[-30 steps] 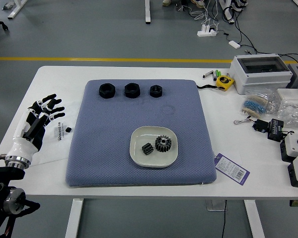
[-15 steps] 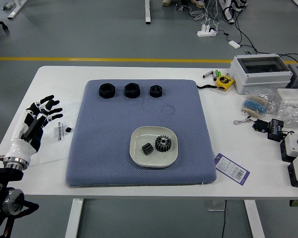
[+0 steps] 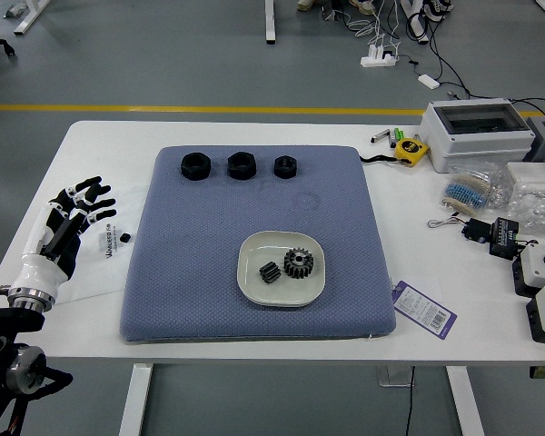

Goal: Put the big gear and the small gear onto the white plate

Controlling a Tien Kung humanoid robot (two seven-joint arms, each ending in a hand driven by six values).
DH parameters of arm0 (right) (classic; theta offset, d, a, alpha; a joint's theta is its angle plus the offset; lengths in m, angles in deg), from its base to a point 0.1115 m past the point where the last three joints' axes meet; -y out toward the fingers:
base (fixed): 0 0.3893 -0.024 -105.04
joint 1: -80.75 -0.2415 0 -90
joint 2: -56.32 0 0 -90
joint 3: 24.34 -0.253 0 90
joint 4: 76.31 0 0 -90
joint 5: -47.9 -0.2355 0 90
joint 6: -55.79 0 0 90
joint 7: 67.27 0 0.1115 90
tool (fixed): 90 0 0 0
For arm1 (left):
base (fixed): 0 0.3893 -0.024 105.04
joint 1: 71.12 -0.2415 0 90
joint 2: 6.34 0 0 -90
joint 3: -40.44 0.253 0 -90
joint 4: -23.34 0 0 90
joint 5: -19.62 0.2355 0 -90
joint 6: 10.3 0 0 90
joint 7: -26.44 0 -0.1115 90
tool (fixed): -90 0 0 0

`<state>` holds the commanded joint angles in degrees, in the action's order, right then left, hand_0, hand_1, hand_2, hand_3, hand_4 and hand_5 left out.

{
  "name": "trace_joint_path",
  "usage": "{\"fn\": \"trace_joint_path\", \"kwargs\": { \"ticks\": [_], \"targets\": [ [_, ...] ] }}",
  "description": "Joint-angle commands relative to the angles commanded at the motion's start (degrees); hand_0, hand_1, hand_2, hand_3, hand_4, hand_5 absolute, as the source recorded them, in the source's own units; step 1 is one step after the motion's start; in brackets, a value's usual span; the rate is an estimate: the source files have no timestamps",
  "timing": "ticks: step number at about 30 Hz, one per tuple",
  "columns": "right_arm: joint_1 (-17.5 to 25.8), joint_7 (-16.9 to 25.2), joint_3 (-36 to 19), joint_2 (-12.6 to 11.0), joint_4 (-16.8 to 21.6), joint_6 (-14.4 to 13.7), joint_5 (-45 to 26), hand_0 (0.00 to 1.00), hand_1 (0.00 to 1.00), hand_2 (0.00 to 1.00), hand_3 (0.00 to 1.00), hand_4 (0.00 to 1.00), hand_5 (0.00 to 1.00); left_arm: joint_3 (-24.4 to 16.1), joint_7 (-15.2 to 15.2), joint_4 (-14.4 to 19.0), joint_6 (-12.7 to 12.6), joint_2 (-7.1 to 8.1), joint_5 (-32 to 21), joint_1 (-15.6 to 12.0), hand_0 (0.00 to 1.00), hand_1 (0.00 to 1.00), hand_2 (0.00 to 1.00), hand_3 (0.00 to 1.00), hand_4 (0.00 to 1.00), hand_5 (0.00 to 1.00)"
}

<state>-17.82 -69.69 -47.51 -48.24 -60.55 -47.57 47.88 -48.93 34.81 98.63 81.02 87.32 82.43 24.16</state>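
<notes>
Grey floor (image 3: 209, 64) is being crossed by a yellow stripe (image 3: 200, 108) behind the white desk (image 3: 463, 336), on which a blue-grey mat (image 3: 209, 254) is being supported. Over the desk's left side, the left hand (image 3: 65, 238) is being held with its fingers (image 3: 103, 215) released and spread, nothing being grasped. Well apart from those fingers, to the right and closer to the desk's near edge, the big gear (image 3: 298, 262) and the small gear (image 3: 270, 272) are being carried by the white plate (image 3: 282, 291) on the mat; the small gear is being placed by its position just left of the big one, slightly nearer the near edge. One big gear, one small gear and one plate are being counted. Three black nut-like pieces (image 3: 242, 165) are being borne in a row along the mat's far part. Between the fingers and the mat, one small black piece (image 3: 124, 238) is being shown. On the right, one yellow tape measure (image 3: 411, 151) is being kept near the white box (image 3: 477, 132), and one purple-edged label (image 3: 424, 310) is being touched by the mat's edge.
</notes>
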Motion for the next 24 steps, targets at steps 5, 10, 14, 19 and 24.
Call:
{"fn": "trace_joint_path", "kwargs": {
  "ticks": [5,10,14,19,24],
  "targets": [
    [0.0,0.0,0.0,0.0,0.0,0.0,0.0,0.648,0.643,0.734,0.583,0.838,0.685,-0.2,0.0,-0.1,-0.1,0.06,0.0,0.0,0.566,0.607,0.676,0.694,0.947,0.524],
    [0.1,-0.1,-0.2,0.0,0.0,0.0,0.2,0.649,0.643,0.734,0.583,0.838,0.685,0.0,-0.1,-0.3,-0.1,0.07,0.0,-0.1,0.567,0.605,0.675,0.695,0.945,0.522],
    [0.2,-0.2,-0.4,0.0,0.0,0.0,0.6,0.649,0.643,0.734,0.583,0.838,0.685,0.2,-0.2,-0.4,-0.1,0.11,0.1,-0.1,0.567,0.605,0.675,0.695,0.945,0.522],
    [0.4,-0.4,-0.6,0.1,0.0,0.0,0.9,0.649,0.643,0.734,0.583,0.838,0.685,0.5,-0.3,-0.6,-0.1,0.15,0.2,-0.2,0.571,0.604,0.674,0.693,0.944,0.52],
    [0.5,-0.5,-0.7,0.1,0.0,0.0,1.3,0.649,0.643,0.734,0.583,0.837,0.684,0.6,-0.4,-0.7,0.0,0.21,0.2,-0.3,0.574,0.603,0.674,0.692,0.943,0.52]
  ]
}}
